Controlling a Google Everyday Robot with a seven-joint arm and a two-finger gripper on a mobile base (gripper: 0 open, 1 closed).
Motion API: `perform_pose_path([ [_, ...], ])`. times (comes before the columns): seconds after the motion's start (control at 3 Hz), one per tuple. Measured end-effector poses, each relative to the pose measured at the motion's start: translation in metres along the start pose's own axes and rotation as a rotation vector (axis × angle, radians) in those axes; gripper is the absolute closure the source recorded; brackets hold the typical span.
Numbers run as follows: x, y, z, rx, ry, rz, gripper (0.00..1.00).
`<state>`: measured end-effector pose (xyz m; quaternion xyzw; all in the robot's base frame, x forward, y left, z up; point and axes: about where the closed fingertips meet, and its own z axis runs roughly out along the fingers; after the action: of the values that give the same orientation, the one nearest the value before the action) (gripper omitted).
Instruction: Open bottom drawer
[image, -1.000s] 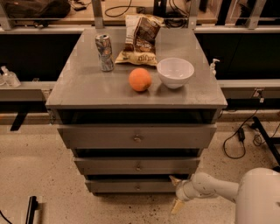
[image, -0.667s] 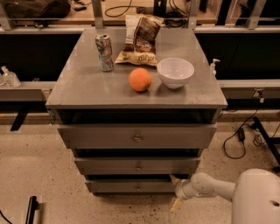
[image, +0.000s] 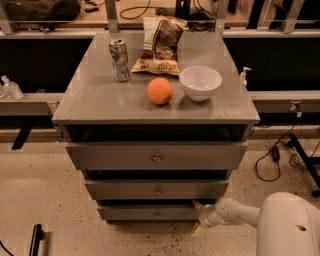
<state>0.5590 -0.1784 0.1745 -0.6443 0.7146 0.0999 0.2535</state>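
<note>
Your view shows the pincer (image: 196, 217) low at right, at the right end of the bottom drawer (image: 145, 213). Its two tan fingers are spread apart, one above and one below that front's corner; you cannot tell whether they touch it. This drawer is the lowest and narrowest front, with a small knob (image: 158, 214) and a dark gap above it. Speckled floor (image: 60, 200) lies open to the left; cables (image: 272, 160) trail at right. On the surface (image: 100, 100) stand a can (image: 119, 53), a snack bag (image: 160, 45), an orange (image: 160, 91) and a white bowl (image: 200, 82).
</note>
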Motion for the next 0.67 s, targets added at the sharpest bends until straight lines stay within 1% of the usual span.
perform_pose_path([
  [0.33, -0.004, 0.008, -0.008, 0.005, 0.0, -0.032, 0.3],
  [0.67, -0.01, 0.026, -0.014, -0.017, 0.001, -0.066, 0.48],
])
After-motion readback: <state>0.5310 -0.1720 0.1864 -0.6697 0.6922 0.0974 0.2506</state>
